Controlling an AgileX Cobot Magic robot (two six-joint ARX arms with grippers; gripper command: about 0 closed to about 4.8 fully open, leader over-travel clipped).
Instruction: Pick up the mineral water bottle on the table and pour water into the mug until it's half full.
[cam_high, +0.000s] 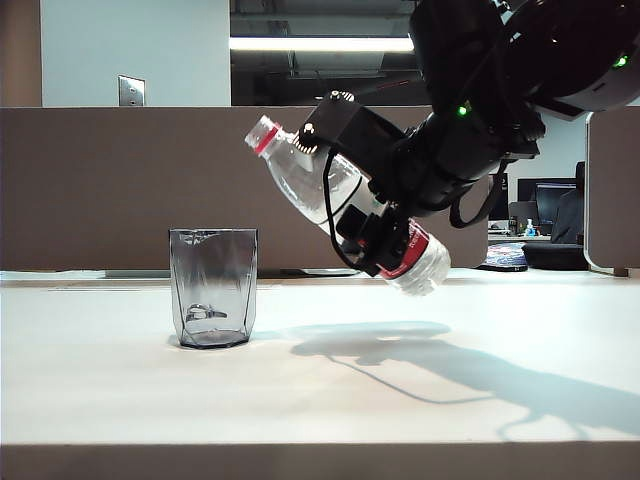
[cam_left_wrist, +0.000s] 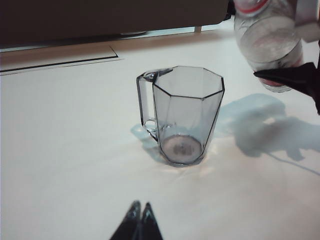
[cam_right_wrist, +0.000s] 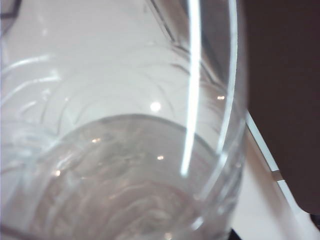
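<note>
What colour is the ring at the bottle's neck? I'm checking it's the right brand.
Red, on the mineral water bottle held by the right gripper; clearest in the exterior view.

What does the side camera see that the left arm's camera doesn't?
Only the exterior view shows the whole tilted mineral water bottle, its open neck up and to the left, clamped in the right end effector. Only the left wrist view shows the mug's handle and the left end effector, tips together. Both show the mug standing empty on the table.
</note>
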